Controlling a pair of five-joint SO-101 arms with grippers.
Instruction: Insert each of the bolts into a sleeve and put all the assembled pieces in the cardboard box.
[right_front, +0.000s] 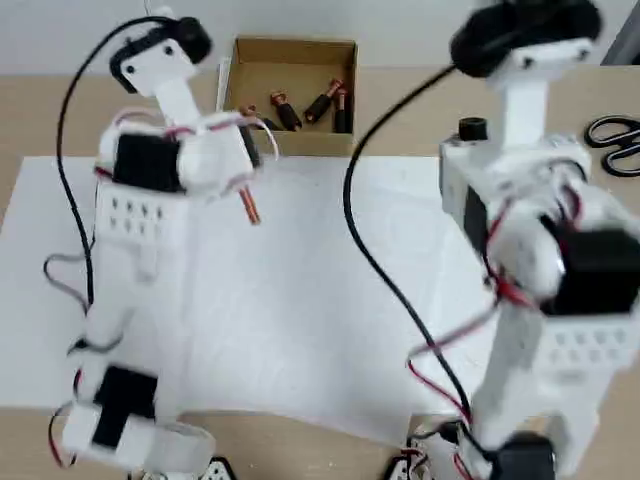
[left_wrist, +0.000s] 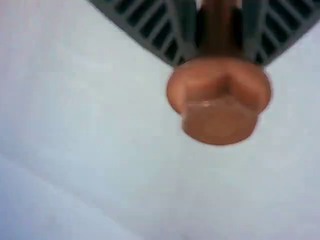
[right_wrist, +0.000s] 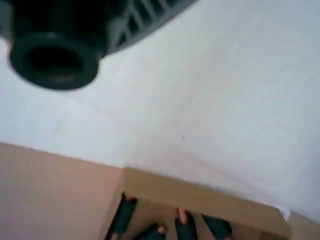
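Left gripper clamps copper bolt, left of centre, high view. Right gripper grips black sleeve. Cardboard box top centre.

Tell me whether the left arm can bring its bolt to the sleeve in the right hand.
Probably yes: the bolt and the sleeve are both held above the sheet, with only a black cable hanging between them.

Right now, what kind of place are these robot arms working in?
Probably a workshop or lab bench: a white paper sheet covers a tan wooden table, a brown cardboard box holds assembled bolts, and black-handled scissors lie beside the sheet.
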